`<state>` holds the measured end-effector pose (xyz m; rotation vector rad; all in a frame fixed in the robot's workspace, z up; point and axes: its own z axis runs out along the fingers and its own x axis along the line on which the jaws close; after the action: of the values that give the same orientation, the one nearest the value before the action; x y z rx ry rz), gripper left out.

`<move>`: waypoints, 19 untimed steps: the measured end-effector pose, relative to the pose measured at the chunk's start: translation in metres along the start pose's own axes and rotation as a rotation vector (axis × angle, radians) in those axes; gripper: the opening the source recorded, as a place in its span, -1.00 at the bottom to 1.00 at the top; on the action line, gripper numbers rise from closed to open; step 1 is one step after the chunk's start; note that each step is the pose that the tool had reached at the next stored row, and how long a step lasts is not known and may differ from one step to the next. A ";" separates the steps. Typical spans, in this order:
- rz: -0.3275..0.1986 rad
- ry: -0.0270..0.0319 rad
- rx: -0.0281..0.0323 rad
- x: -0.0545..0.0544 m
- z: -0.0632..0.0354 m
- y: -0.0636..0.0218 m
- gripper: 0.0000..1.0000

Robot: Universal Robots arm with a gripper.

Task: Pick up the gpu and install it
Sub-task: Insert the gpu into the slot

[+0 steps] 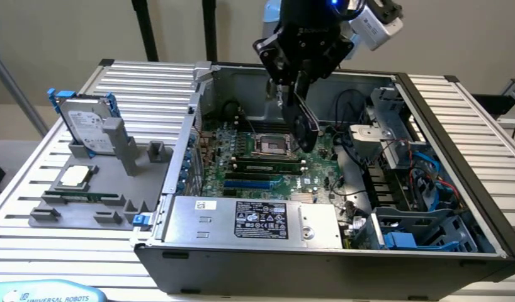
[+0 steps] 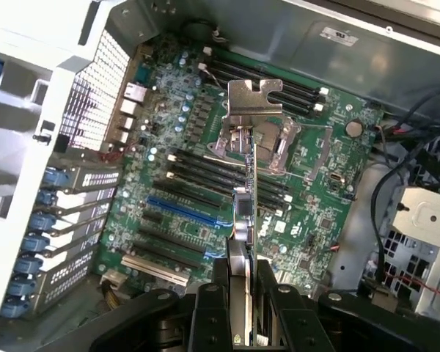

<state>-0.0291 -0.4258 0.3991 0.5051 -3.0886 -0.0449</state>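
The gpu hangs edge-down above the green motherboard inside the open computer case. My gripper is shut on the card's upper edge. In the wrist view the gpu shows edge-on, its silver end bracket at the far end, held between my black fingers. It hovers over the motherboard, roughly above the CPU socket and the memory slots, apart from the board. The blue expansion slot lies off to one side of the card.
A silver hard drive with blue rails and a square CPU chip sit on a grey fixture at the exterior view's left. A power supply fills the case's near side. Cables and a drive cage crowd its right.
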 end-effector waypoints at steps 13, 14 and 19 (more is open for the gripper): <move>-0.235 0.0070 0.0017 0.000 0.0071 -0.0002 -0.47; -0.253 0.0076 0.0018 0.000 0.0076 -0.0002 -0.47; -0.345 0.0102 0.0026 0.000 0.0106 -0.0003 -0.47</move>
<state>-0.0291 -0.4258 0.3885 1.0263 -2.9518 -0.0408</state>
